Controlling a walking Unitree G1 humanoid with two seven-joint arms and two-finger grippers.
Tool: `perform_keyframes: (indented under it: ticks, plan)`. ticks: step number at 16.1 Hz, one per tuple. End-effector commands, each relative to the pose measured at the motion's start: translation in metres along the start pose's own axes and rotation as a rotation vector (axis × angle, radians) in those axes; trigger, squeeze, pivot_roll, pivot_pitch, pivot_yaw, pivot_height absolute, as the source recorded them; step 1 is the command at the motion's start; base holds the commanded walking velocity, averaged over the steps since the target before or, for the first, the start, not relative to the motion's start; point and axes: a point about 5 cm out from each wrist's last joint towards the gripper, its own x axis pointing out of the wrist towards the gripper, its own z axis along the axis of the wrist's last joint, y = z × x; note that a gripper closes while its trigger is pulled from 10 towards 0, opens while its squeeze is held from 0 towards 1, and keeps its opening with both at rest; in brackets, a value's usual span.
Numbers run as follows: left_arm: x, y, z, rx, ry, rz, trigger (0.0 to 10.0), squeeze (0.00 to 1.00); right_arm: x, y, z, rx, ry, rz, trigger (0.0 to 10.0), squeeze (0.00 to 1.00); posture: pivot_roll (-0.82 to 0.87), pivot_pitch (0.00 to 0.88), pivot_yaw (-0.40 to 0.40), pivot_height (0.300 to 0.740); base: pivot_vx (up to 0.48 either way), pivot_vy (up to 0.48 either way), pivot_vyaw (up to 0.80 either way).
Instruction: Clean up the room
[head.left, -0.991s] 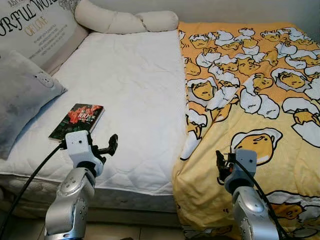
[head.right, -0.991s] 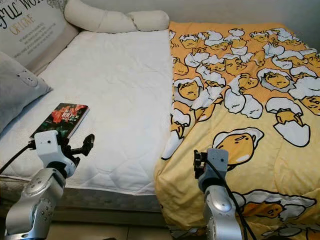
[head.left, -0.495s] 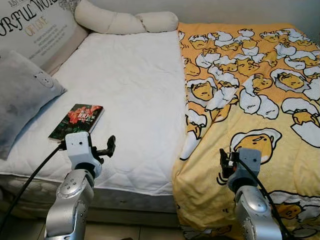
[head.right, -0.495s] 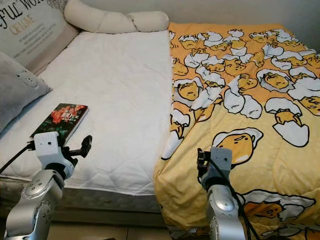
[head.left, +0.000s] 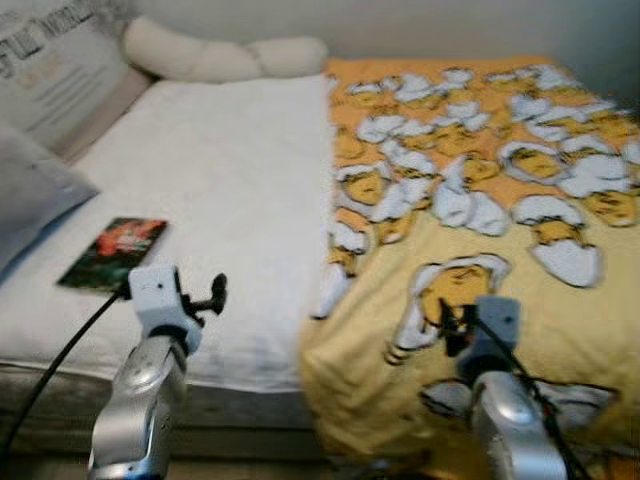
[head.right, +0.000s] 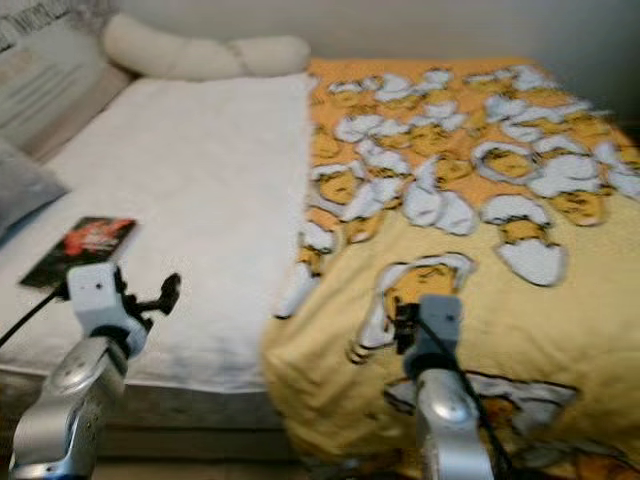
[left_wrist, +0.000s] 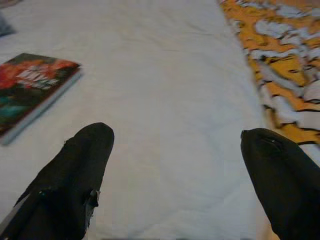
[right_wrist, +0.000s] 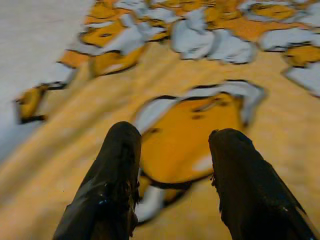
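A book (head.left: 110, 253) with a dark, red-printed cover is seen lying flat on the white mattress pad (head.left: 230, 190) of the bed, near the front edge on the robot's left side. Its long axis is set at a slant: one short end is turned toward the front edge of the bed, the other toward the far right. The head views are blurred, so the cover print cannot be read.

The left gripper (left_wrist: 177, 150) is held well above the front part of the mattress pad, to the right of the book and apart from it. Its fingers (left_wrist: 80, 170) are spread wide, nothing is held between them, and no contact with the pad is evident.

The right gripper (right_wrist: 175, 165) is held over the yellow duvet (head.left: 480, 200), which is printed with white-and-yellow cartoon egg figures and covers the right half of the bed. Its fingers (right_wrist: 117, 170) are parted moderately and are empty; the tips do not touch the fabric.

A grey pillow (head.left: 30, 190) and a lettered cushion (head.left: 50, 70) are placed at the left side of the bed, and a long cream bolster (head.left: 220, 55) is laid along the far edge.
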Motion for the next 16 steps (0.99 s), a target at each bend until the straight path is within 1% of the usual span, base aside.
perform_keyframes:
  ticks: [1,4,5,9,11,13,14,15,16]
  plan:
    - [0.0001,0.0055,-0.0017,0.006,0.019,0.016,10.0,0.0,0.0004,0.0081,0.0052,0.016,-0.02,0.02,10.0,0.0,-0.03,0.0,0.063,0.74,0.0,-0.48,0.0]
    - [0.0028,0.0053,-0.0002,0.007,0.02,0.015,10.0,0.0,0.0019,0.0086,0.0061,0.017,-0.019,0.017,10.0,0.0,-0.03,0.0,0.065,0.74,0.0,-0.48,0.0]
    - [0.0039,0.0051,0.0007,0.007,0.019,0.014,10.0,0.0,0.0027,0.0085,0.0077,-0.006,-0.025,0.015,10.0,0.0,-0.03,0.0,0.064,0.74,0.0,-0.48,0.0]
    - [0.0064,0.0046,0.002,0.007,0.023,0.015,10.0,0.0,0.0042,0.0101,0.0094,-0.035,-0.031,0.019,10.0,0.0,-0.03,0.0,0.06,0.74,0.0,-0.48,0.0]
    - [0.0077,0.0043,0.0026,0.005,0.024,0.015,10.0,0.0,0.0045,0.0123,0.0096,-0.054,-0.027,0.04,10.0,0.0,-0.03,0.0,0.061,0.74,0.0,-0.48,0.0]
    - [0.0087,0.0034,0.003,0.006,0.025,0.013,10.0,0.0,0.004,0.0101,0.0086,-0.053,-0.018,0.029,10.0,0.0,-0.04,0.0,0.061,0.74,0.0,-0.48,0.0]
    - [0.0092,0.0027,0.0033,0.008,0.025,0.011,10.0,0.0,0.0044,0.009,0.0081,-0.029,-0.011,0.019,10.0,0.0,-0.04,0.0,0.062,0.74,0.0,-0.48,0.0]
    - [0.0094,0.002,0.0033,0.009,0.024,0.008,10.0,0.0,0.0051,0.0078,0.0087,0.0,-0.012,0.006,10.0,0.0,-0.04,0.0,0.062,0.74,0.0,-0.48,-0.52]
    - [0.0097,0.0015,0.0034,0.009,0.024,0.008,10.0,0.0,0.006,0.0069,0.0103,-0.005,-0.018,0.002,10.0,0.0,-0.04,0.0,0.059,0.74,0.0,-0.48,-0.8]
